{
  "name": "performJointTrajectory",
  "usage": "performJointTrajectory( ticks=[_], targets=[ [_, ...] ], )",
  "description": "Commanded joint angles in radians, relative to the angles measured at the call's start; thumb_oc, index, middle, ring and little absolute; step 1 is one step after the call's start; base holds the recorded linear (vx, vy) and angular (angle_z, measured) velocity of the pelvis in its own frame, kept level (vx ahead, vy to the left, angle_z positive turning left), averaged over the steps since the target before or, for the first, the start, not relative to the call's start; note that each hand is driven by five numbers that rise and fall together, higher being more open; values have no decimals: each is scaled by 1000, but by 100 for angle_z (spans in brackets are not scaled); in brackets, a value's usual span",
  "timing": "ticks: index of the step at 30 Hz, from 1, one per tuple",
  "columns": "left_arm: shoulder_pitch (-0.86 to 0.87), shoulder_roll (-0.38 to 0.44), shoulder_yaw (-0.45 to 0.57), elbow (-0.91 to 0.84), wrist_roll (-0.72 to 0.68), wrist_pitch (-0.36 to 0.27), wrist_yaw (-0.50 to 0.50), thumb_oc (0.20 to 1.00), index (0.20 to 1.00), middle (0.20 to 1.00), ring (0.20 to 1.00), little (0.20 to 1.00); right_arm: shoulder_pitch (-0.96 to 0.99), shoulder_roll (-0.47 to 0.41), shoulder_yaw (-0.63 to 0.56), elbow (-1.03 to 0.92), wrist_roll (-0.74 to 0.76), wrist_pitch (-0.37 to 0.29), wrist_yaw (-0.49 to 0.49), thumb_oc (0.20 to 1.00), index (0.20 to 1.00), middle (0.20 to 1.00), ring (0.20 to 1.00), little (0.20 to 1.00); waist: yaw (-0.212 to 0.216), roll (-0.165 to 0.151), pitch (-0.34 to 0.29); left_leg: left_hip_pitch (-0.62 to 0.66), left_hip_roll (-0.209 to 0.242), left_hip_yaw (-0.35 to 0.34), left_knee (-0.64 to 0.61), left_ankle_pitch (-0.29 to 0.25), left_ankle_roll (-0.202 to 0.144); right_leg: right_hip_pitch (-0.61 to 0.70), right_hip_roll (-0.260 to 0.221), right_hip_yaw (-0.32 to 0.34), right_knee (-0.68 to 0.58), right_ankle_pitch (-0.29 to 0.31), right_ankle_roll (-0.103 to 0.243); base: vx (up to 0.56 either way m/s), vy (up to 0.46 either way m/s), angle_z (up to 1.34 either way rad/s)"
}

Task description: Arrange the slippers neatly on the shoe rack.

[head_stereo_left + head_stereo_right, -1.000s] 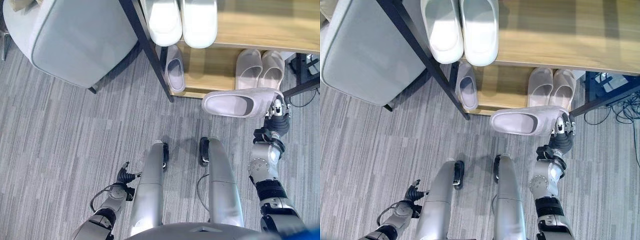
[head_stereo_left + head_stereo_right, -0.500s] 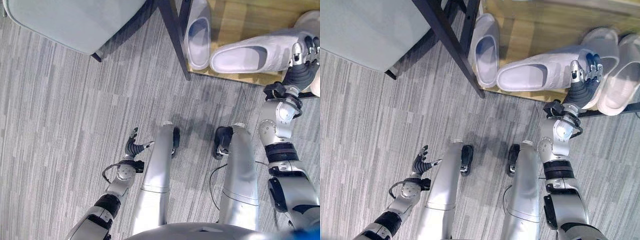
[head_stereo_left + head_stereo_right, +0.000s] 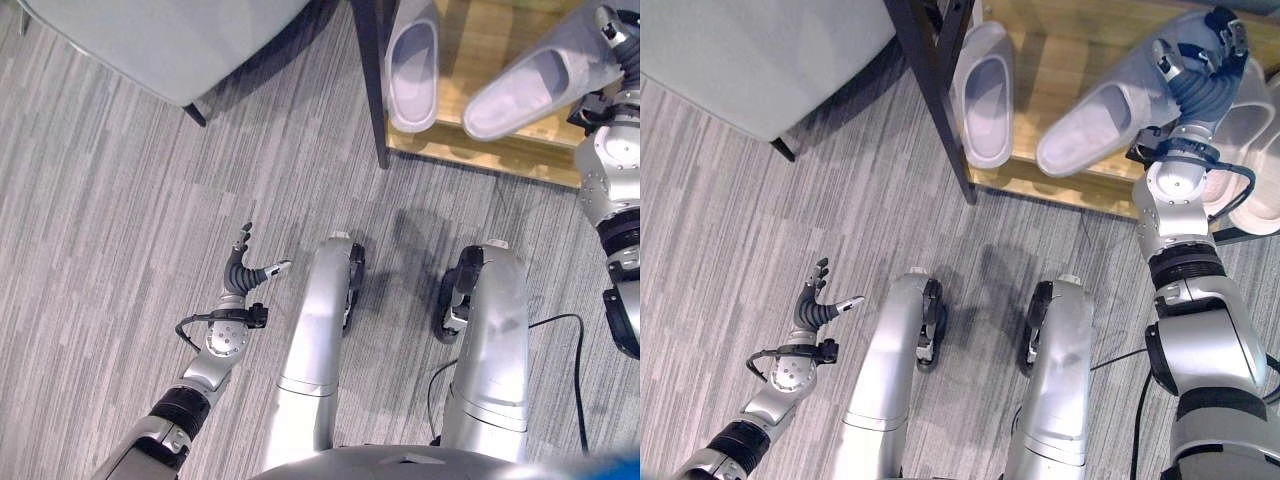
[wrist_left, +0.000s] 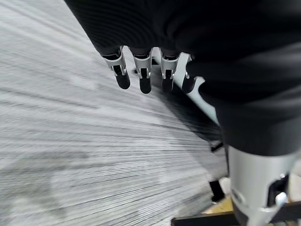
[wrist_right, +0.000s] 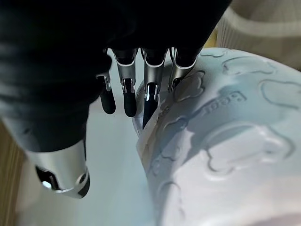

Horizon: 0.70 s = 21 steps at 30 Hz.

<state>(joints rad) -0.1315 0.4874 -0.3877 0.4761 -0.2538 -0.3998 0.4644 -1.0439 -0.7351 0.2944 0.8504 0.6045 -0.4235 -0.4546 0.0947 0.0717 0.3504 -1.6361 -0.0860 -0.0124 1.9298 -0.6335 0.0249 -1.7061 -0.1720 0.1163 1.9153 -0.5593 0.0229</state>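
Right eye view: we see the right hand (image 3: 1202, 62) raised at the upper right, its fingers and thumb curled round the toe end of a pale lilac slipper (image 3: 1110, 108). The held slipper hangs over the front edge of the wooden bottom shelf (image 3: 1080, 40) of the shoe rack, above the boards rather than lying on them. Its long axis runs on a diagonal: the open heel end points down toward the robot's left and the floor, the closed toe end points up toward the right, in the hand's grip. The opening faces upward and toward us, so we look into the footbed.

In the right wrist view we see the fingers (image 5: 149, 96) pressed along the embossed upper of the slipper (image 5: 221, 141), confirming the clasp.

Just to the left, a second slipper (image 3: 985, 95) of the same colour lies on the shelf beside the dark rack post (image 3: 935, 95). Its long axis runs front to back, with the open heel end nearer the robot. The two slippers stand apart, and the held one's heel end angles toward the resting one. Behind the right hand, a pair of beige slippers (image 3: 1258, 130) sits on the shelf at the right edge.

The left hand (image 3: 815, 310) hovers low over the grey carpet (image 3: 760, 220), fingers relaxed and spread, holding nothing. A pale grey seat (image 3: 750, 50) fills the upper left corner.
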Motion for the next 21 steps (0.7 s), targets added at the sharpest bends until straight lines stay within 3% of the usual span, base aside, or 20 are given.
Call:
performJointTrajectory(
  ticks=[1,10,21],
  targets=[
    [-4,31,21,-85,-12,-61,2,1000,1000,1000,1000,1000,-61,-6,26,-39,-20,-7,8,200,200,200,200,200,11,-10,25,66,14,-44,-60,-34,5,136,5,70,-33,11,-43,0,0,0],
    [72,123,-21,-192,-10,-67,-35,1000,1000,1000,1000,1000,-315,-71,247,263,-78,98,23,200,200,200,200,200,56,6,74,66,20,-50,13,-72,4,136,-9,96,45,-7,-45,19,13,1],
    [111,169,-48,-241,-2,-77,-48,1000,1000,1000,1000,1000,-434,-90,348,381,-151,141,6,200,200,200,200,200,84,1,102,66,18,-47,29,-75,3,136,-25,112,78,-6,-47,3,3,2]
  ],
)
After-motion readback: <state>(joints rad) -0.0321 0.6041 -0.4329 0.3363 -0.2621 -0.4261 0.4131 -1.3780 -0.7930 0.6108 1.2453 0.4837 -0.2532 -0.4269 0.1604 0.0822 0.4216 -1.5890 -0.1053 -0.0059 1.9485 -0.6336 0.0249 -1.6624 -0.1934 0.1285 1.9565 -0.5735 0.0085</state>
